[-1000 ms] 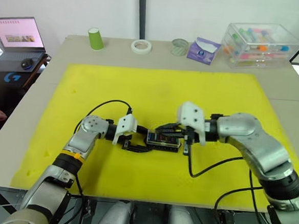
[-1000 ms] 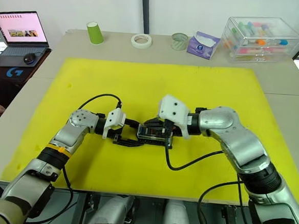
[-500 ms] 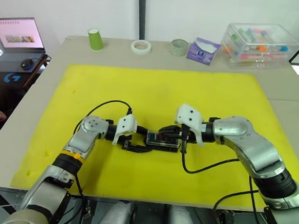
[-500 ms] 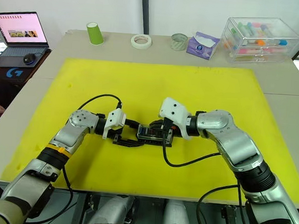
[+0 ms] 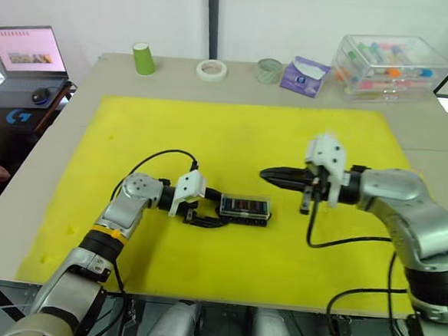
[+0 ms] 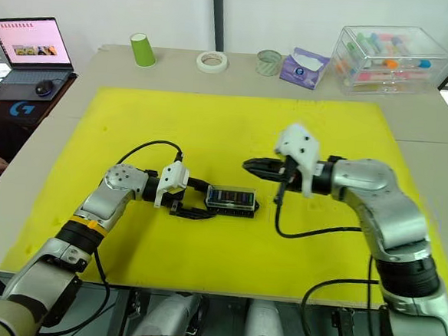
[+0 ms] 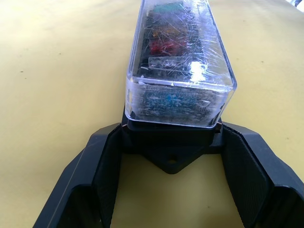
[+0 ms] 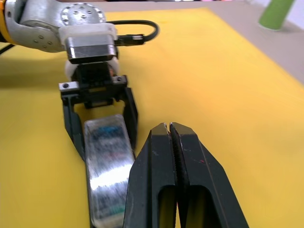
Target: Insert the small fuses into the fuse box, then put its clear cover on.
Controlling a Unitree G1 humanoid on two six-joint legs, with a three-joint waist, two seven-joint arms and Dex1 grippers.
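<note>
- The fuse box lies flat on the yellow mat near the middle of the bench, its long side running across between the two arms.
- The clear cover sits on top of the black block; through it the small fuses show as green and red shapes seated in their slots, so the task looks finished or nearly so.
- The left gripper lies low on the mat at the box's left end. Its fingers are spread, one to each side of the black base and just beside it; whether they press it I cannot tell. Judging by the pose, they brace the box so it cannot slide.
- The right gripper hovers above the mat, off to the right of the box and apart from it, its fingers pressed together and empty, likely because the capping is done.
</note>
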